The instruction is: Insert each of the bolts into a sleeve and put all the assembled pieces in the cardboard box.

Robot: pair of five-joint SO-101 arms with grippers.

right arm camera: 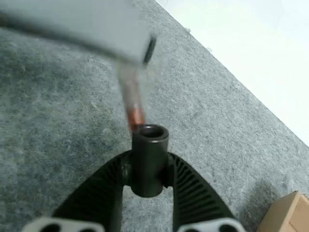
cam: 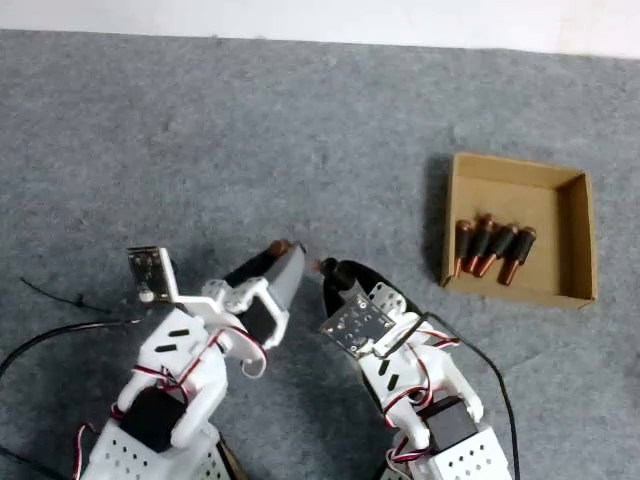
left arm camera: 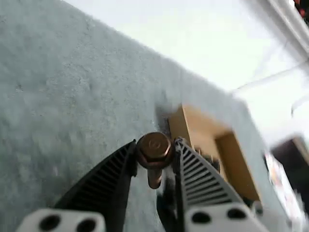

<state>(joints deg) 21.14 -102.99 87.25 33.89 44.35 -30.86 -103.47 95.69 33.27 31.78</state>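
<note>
One bolt (left arm camera: 154, 149) gripped in left jaws, tip at sleeve (right arm camera: 149, 157) held by right jaws

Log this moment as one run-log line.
left gripper: shut on bolt | right gripper: shut on sleeve | bolt tip at sleeve rim | box: four assembled pieces

The left gripper (cam: 288, 258) and right gripper (cam: 333, 270) sit tip to tip, with almost no gap between. Bare counter (cam: 250, 130) runs over to the cardboard box (cam: 545, 215), where four pieces (cam: 492, 248) fill the left side.
</note>
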